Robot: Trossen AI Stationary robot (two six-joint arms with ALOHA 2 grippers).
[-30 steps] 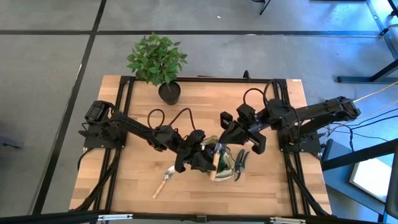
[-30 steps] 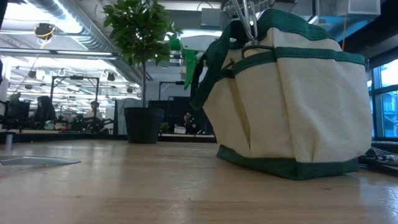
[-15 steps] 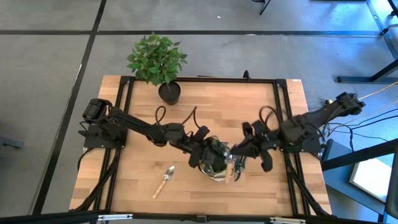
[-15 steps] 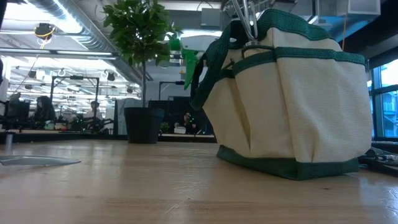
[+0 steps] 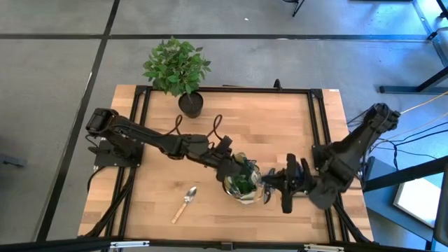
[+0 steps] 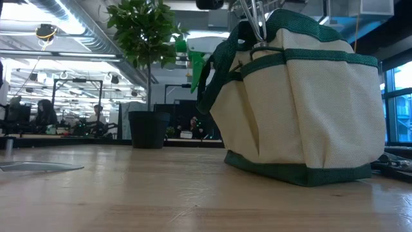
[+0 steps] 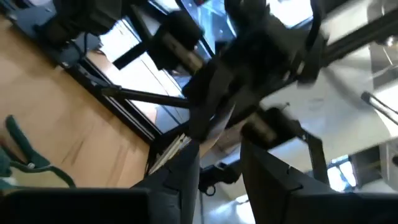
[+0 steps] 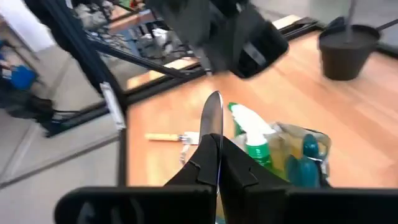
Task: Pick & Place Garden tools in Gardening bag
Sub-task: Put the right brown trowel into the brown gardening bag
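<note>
Right gripper (image 5: 269,183), jaws clamped on a trowel (image 8: 212,121), has swung beside the bag (image 5: 243,183).

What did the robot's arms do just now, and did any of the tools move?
The left gripper came lower over the bag and is open above it. The right gripper drew away from over the bag toward the table's right front, by the pruners, its fingers shut on a thin metal blade. The trowel, plant and bag stayed put.
</note>
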